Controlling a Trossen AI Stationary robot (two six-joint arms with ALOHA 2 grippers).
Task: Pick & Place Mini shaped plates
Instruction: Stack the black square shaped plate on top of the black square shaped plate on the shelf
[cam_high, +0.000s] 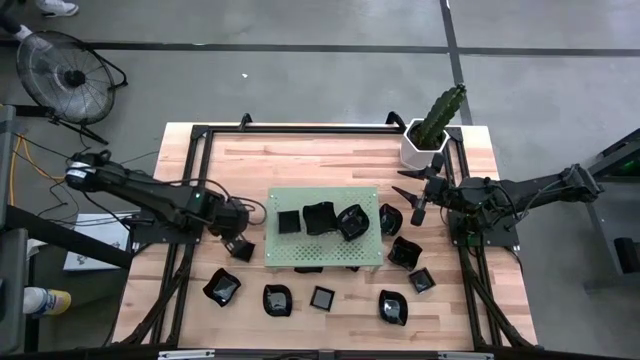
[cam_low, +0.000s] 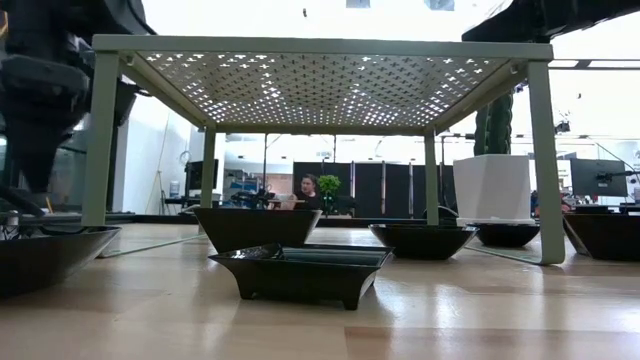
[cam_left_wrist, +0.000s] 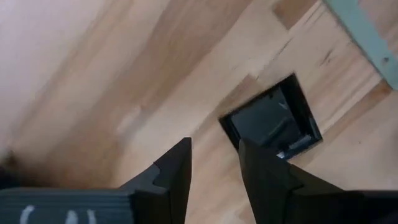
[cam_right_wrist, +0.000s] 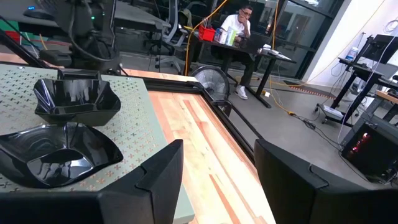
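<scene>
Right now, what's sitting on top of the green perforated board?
Three black mini plates rest on the green board: a square one, a petal-edged one and a third. More plates underneath are mostly hidden from above.

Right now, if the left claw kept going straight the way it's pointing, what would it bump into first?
Most likely the small square black plate lying on the wooden table just ahead of the left gripper, whose fingers are open and empty. How much gap remains is hard to judge.

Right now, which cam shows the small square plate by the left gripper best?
Left wrist view: the small square plate lies just past the left gripper, whose fingers stand apart and empty. High view shows it small, beside the green board. Low view can't single it out; right wrist view doesn't show it.
</scene>
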